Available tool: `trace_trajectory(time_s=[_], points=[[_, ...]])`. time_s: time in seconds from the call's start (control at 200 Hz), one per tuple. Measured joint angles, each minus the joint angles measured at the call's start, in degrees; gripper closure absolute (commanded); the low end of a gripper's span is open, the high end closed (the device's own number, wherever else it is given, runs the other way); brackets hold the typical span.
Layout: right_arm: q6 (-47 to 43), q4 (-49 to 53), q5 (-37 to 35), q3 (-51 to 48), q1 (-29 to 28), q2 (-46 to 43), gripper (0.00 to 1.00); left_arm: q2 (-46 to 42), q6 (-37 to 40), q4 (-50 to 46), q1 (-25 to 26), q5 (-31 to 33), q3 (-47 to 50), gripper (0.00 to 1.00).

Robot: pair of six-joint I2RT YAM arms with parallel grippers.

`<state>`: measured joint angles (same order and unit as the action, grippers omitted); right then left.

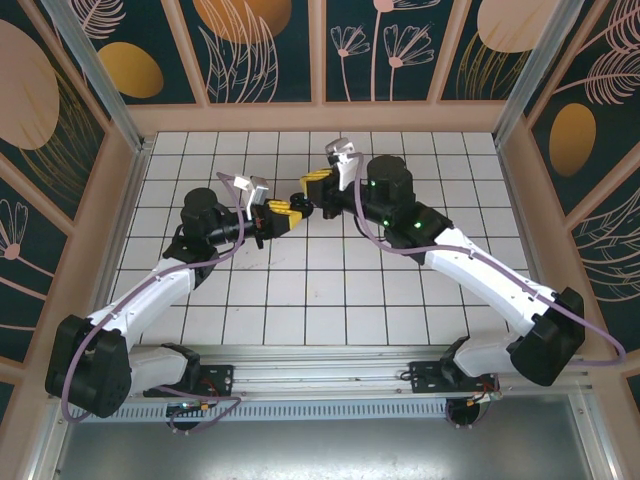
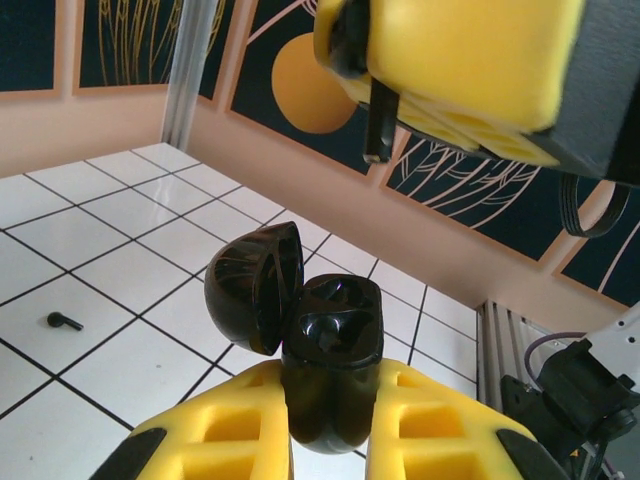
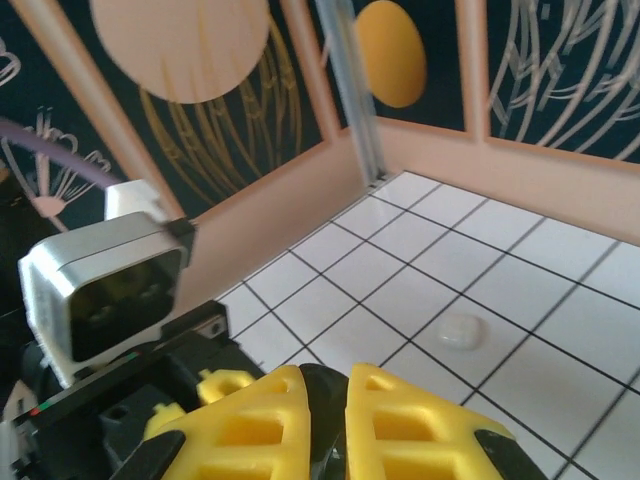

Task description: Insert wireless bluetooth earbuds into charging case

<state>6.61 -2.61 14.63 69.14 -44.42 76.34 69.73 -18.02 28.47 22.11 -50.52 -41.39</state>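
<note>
One earbud (image 2: pixel 378 125) sits pinched stem-first in right jaws, near the open case (image 2: pixel 330 345). Left jaws clench the case, sockets turned toward it, likely for insertion. Other earbud (image 2: pixel 65 321) lies on tabletop (image 2: pixel 110 250).

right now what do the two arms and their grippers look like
The left arm and right arm are white links with black joint housings. The left gripper and right gripper have blocky yellow fingers with cut-out pockets. A purple cable loops along each arm, a pale grey camera box sits on each wrist, and green lights dot the right arm.
</note>
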Motion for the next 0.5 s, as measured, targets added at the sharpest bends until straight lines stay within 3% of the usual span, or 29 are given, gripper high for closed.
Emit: trace_trajectory(time_s=[0.5], points=[[-3.1,-0.1,4.5,0.0,-0.7,1.7,0.91,-1.2,-0.5,0.5,0.0,-0.3,0.2,0.98]])
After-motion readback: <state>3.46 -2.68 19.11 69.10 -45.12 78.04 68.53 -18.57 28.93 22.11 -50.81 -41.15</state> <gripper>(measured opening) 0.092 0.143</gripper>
